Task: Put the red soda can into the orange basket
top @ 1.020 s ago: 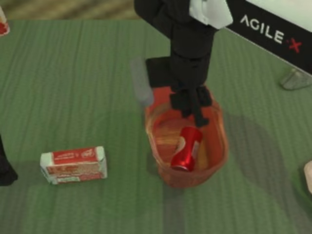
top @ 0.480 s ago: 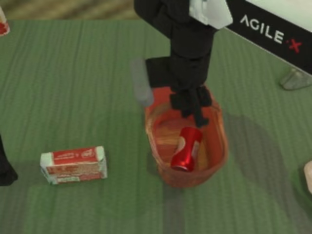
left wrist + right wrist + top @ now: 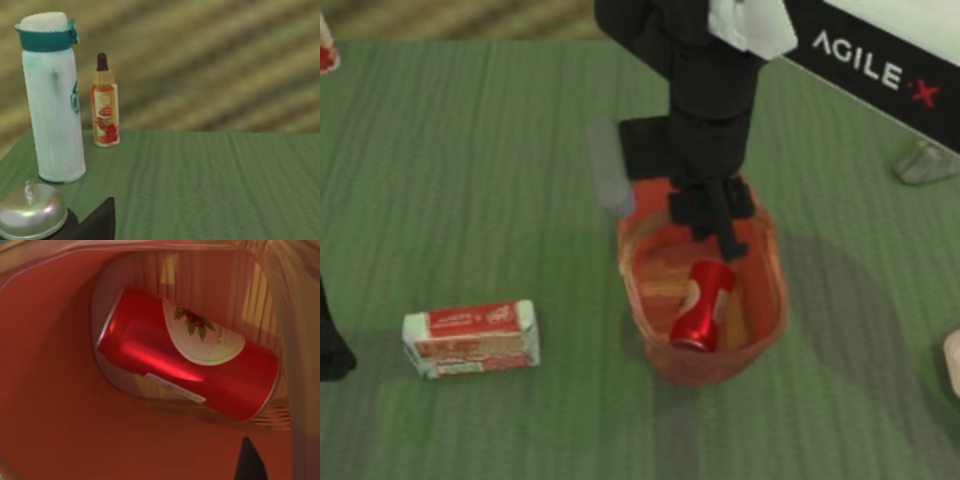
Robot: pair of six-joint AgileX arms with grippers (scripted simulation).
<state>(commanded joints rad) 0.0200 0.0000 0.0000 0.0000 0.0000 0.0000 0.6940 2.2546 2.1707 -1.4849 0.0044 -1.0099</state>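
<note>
- The right gripper (image 3: 720, 225) hangs over the far end of the orange basket (image 3: 767, 320), its dark fingers spread and holding nothing; one fingertip (image 3: 248, 460) shows in the right wrist view, apart from the can.
- The red soda can (image 3: 703, 305) lies on its side inside the basket, on the paler slatted bottom, just below the fingertips and free of them.
- The can's near end comes close to the basket's near wall; room is left on both long sides.
- In the right wrist view the can (image 3: 187, 355) is glossy red metal with a white patch bearing a small leaf-and-berry mark and a narrow white strip; no words can be read.
- The basket wall (image 3: 45, 405) is smooth orange-red, oval in plan.
- The right arm carries white "AGILE X" lettering (image 3: 873, 68).
- A red-and-white box (image 3: 472, 338) lies well to the left on the green ribbed cloth (image 3: 470, 180), with open cloth between it and the basket; its print is too small to read.
- The left gripper (image 3: 330, 345) sits at the left edge; I cannot tell how its fingers stand.
- The left wrist view shows a white bottle with a teal band (image 3: 52, 97), a dropper bottle (image 3: 105, 105) and a silver bell (image 3: 31, 214).
</note>
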